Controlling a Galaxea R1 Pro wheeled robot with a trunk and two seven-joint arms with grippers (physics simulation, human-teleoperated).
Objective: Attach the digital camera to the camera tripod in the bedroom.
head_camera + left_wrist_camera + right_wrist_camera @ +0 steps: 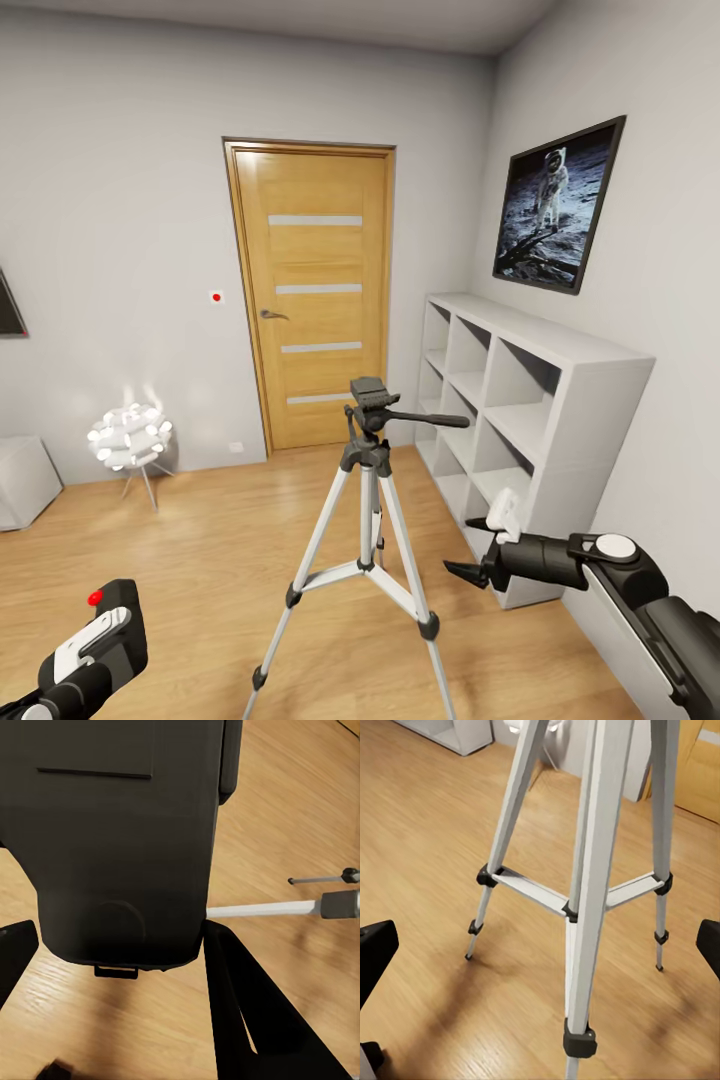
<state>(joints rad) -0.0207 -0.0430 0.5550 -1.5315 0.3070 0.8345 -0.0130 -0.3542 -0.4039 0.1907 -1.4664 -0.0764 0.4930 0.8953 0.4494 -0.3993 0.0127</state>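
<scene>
The camera tripod (368, 500) stands mid-room on the plank floor, its black head (368, 394) bare and its pan handle (430, 419) pointing right. The digital camera (122, 612), black with a red button (95, 598) on top, sits low at the left, with my left gripper (88, 655) shut on it. In the left wrist view the camera's dark body (112, 832) sits between the fingers (247, 1012), with a tripod leg (277, 908) beyond. My right gripper (478, 540) hangs open beside the tripod's right leg. The right wrist view looks at the tripod's legs (589, 892) between the gripper's spread fingers (375, 952).
A wooden door (315, 300) is shut in the far wall. A white cube shelf (520, 400) lines the right wall under an astronaut picture (558, 205). A glowing globe lamp (130, 437) and a grey block (20, 480) stand at far left.
</scene>
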